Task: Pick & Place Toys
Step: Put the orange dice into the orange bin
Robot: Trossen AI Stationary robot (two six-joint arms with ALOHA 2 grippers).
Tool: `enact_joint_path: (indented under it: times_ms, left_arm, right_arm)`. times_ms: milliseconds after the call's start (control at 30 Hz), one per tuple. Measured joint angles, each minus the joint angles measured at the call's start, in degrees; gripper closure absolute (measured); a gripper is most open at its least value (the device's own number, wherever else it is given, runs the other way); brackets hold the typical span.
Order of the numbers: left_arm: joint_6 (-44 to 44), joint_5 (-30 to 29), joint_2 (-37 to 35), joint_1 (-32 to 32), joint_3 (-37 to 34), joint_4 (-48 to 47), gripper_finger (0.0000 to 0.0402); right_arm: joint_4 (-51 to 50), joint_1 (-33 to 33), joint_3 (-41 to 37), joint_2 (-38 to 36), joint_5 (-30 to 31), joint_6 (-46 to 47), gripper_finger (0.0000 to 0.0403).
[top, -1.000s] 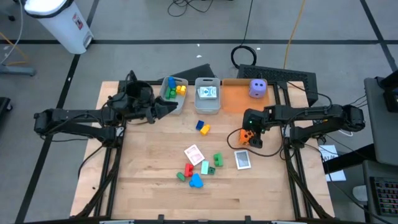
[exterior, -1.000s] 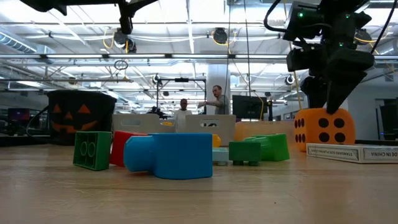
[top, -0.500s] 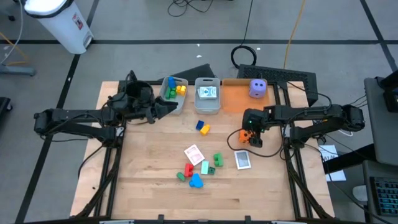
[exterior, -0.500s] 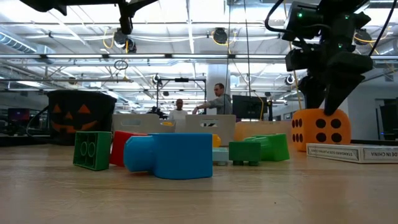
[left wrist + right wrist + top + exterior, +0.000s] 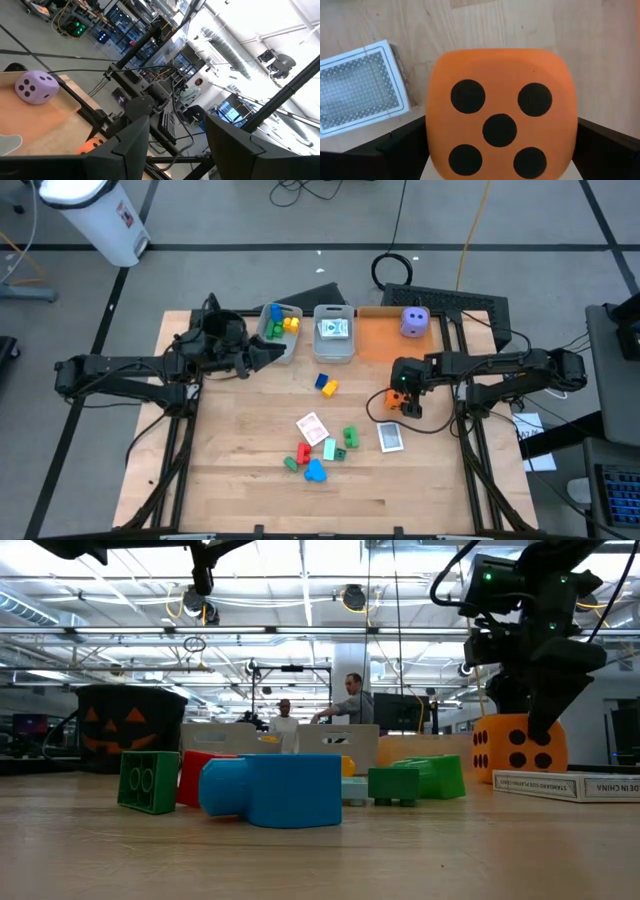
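Orange die (image 5: 501,119) sits between the right gripper's (image 5: 402,392) spread, unclenched fingers (image 5: 404,146).

Both arms are dark, near-black, built of slim tubular links with chunky joint housings. The right arm (image 5: 490,365) shows a small green light near its wrist. The left hand (image 5: 175,150) has two broad, flat, angular dark fingers (image 5: 125,147).

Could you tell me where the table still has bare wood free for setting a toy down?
The front strip of the table, below the block cluster, is bare, as is the left side under the left gripper. It is crowded around the orange die and card box beneath the right gripper.
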Motion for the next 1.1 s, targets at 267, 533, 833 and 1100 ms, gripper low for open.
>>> enact_joint_path:
  times_ms: [267,533,833,1100]
  left_arm:
    - [-0.02,0.00,-0.01,-0.02,0.00,0.01,0.0204]
    - [-0.02,0.00,-0.02,-0.02,0.00,0.02,0.0204]
    - [0.24,-0.02,0.00,0.00,0.00,0.00,0.0204]
    - [0.54,-0.18,-0.01,0.09,0.00,0.00,0.0204]
  right_arm:
    - [1.60,0.00,-0.07,0.05,-0.26,0.32,0.0008]
    - [2.19,0.00,-0.08,0.03,-0.25,1.79,0.0009]
    - [2.78,0.00,-0.07,-3.58,-0.31,4.64,0.0035]
    - [2.17,0.00,4.03,-8.06,-0.22,9.81,0.0044]
